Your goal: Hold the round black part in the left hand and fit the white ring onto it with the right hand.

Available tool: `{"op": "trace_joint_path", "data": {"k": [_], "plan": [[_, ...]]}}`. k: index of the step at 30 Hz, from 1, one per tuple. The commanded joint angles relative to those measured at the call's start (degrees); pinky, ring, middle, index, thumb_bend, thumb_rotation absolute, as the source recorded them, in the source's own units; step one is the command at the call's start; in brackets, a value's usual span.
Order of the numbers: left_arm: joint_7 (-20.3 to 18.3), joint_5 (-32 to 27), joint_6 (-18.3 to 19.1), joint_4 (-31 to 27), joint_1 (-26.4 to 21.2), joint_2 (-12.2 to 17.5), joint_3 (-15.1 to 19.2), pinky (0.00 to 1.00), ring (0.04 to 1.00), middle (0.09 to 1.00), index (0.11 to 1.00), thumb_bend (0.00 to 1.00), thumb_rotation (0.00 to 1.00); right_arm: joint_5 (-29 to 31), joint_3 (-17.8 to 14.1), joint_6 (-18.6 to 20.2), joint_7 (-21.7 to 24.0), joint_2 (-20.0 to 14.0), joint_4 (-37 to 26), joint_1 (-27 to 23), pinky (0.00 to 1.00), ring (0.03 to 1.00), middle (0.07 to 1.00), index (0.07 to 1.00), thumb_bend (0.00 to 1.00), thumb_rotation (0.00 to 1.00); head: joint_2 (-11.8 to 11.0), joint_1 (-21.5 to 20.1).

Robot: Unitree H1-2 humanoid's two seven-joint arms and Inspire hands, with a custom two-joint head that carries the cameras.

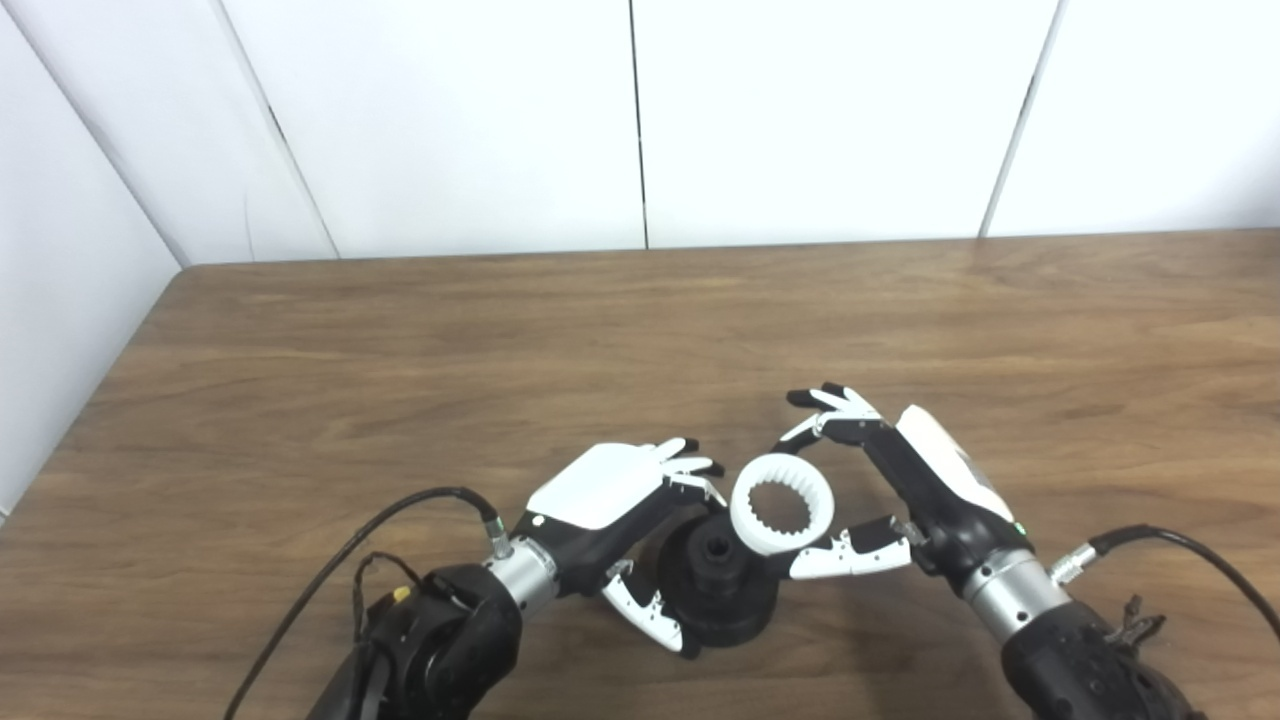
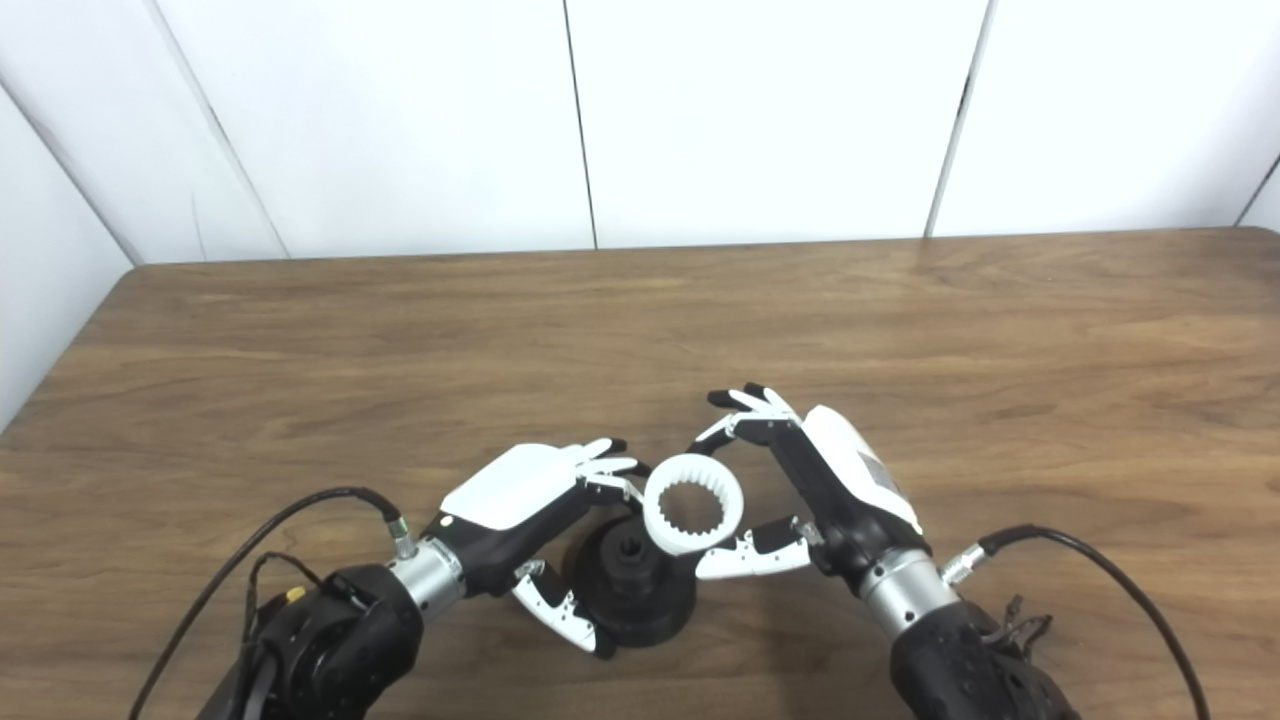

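Two robot hands, one ring

The left hand [image 1: 610, 505] grips the round black part [image 1: 715, 590] on the wooden table [image 1: 500, 350]. The right hand [image 1: 915, 490] pinches the white toothed ring [image 1: 782, 504] just above the part.

Bright, even light from above; soft shadows pool under both hands on the wooden table [image 1: 640, 330]. White wall panels [image 1: 830, 120] nearly blown out. Slightly soft, mild edge bending.

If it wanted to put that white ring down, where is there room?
The wooden table lies bare between both hands and the wall. It is crowded near the front edge, where the left hand holds the black part and the right hand holds the white ring.
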Motion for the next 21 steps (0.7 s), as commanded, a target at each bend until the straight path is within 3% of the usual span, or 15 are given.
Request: {"op": "trace_joint_path", "data": {"k": [1, 21], "plan": [[0.97, 0.63, -0.30, -0.73, -1.34, 0.06, 0.29, 0.95, 0.990, 0.918, 0.616, 0.83, 0.25, -0.56, 0.58, -2.35, -0.28, 0.36, -0.84, -1.77, 0.86, 0.981, 0.899, 0.495, 0.52, 0.17, 0.00, 0.13], [1.43, 0.50, -0.28, -0.55, -1.18, -0.29, 0.30, 0.95, 0.987, 0.916, 0.617, 0.84, 0.25, -1.68, 3.04, -1.59, -0.19, 2.63, 0.35, -2.77, 0.85, 0.978, 0.901, 0.494, 0.52, 0.16, 0.24, 0.20]]}}
